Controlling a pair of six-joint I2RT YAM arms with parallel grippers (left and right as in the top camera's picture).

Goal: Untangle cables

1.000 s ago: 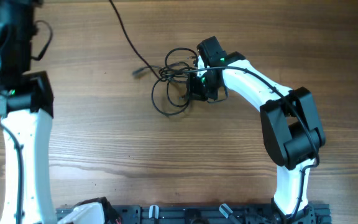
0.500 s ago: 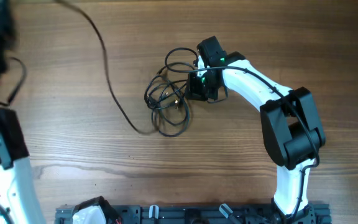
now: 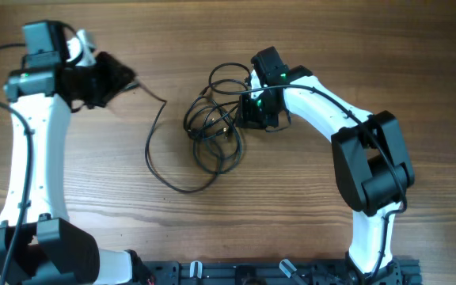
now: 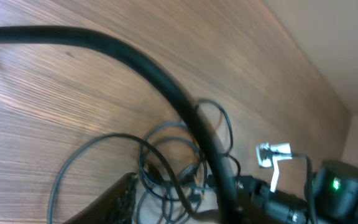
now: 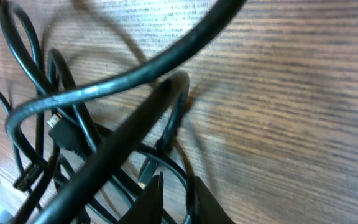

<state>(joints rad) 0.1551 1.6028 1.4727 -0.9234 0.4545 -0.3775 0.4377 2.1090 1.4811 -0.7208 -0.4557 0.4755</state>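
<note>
The cables [image 3: 212, 131] lie as a small black bundle of loops at the table's middle. One long strand [image 3: 152, 150] runs slack from the bundle, curves left and up, and ends at my left gripper [image 3: 127, 79], which is opening at the upper left. In the left wrist view a thick blurred cable [image 4: 166, 87] crosses towards the jaws, with the bundle [image 4: 179, 165] beyond; both fingers show [image 4: 114, 202], blurred, at the bottom edge. My right gripper [image 3: 249, 113] sits in the bundle's right side. In the right wrist view [image 5: 176, 190] its jaws are nearly closed on a thin strand, with loops and a plug [image 5: 64, 134] around them.
A black rail [image 3: 252, 273] runs along the table's front edge. My right arm [image 4: 331, 190] with a green light and a white tag [image 4: 272, 152] shows past the bundle in the left wrist view. Bare wood lies left of and below the bundle.
My left arm has come down into view at the upper left, still at the end of the long strand. That strand went from taut and high to slack on the table. The right arm has not moved.
</note>
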